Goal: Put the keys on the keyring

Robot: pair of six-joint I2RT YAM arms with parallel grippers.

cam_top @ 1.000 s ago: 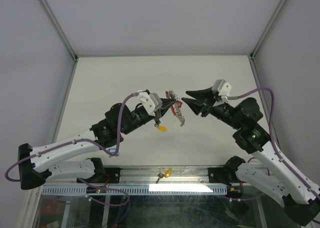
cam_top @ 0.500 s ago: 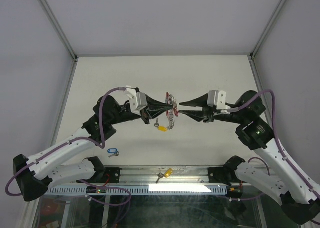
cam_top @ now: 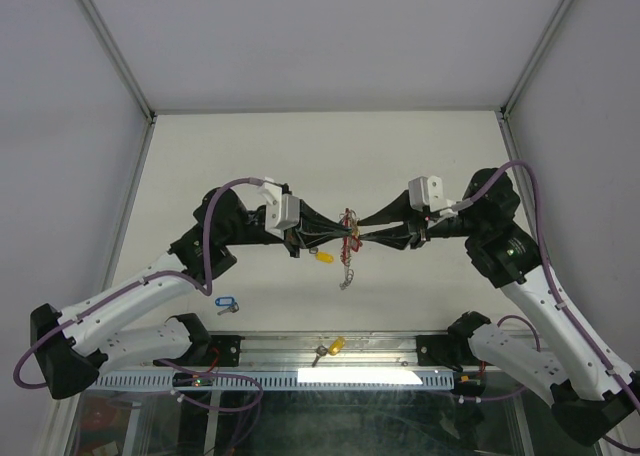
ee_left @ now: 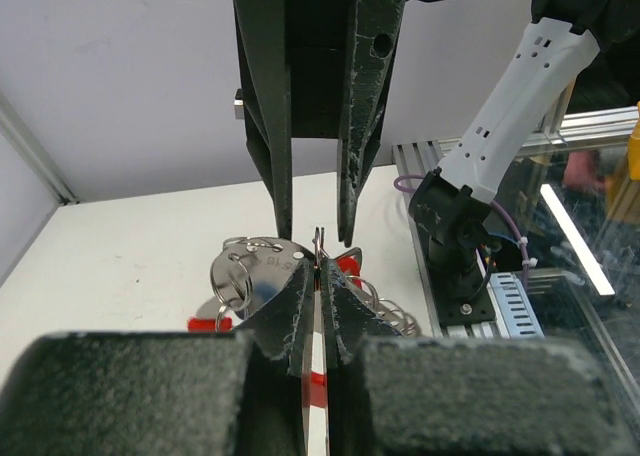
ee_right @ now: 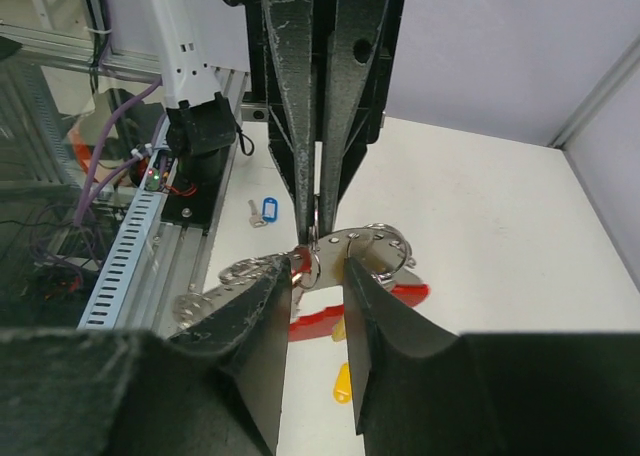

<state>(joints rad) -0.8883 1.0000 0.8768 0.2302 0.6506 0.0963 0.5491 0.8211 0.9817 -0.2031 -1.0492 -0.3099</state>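
Clear of the white table (cam_top: 250, 156), the keyring of red plastic band and small silver rings (cam_top: 348, 219) is clamped by one of its thin rings in the left gripper (ee_left: 317, 276), with its ring chain (cam_top: 347, 271) dangling. The right gripper (ee_right: 318, 266) faces it, jaws parted astride one thin loop and pinching nothing visible. A misaligned squeeze could twist that loop aside or tug the keyring free. A yellow-tagged silver key (cam_top: 322, 257) lies below the keyring, and a blue-tagged one (cam_top: 224, 303) well to its near left. From overhead the fingertips hide which ring is targeted
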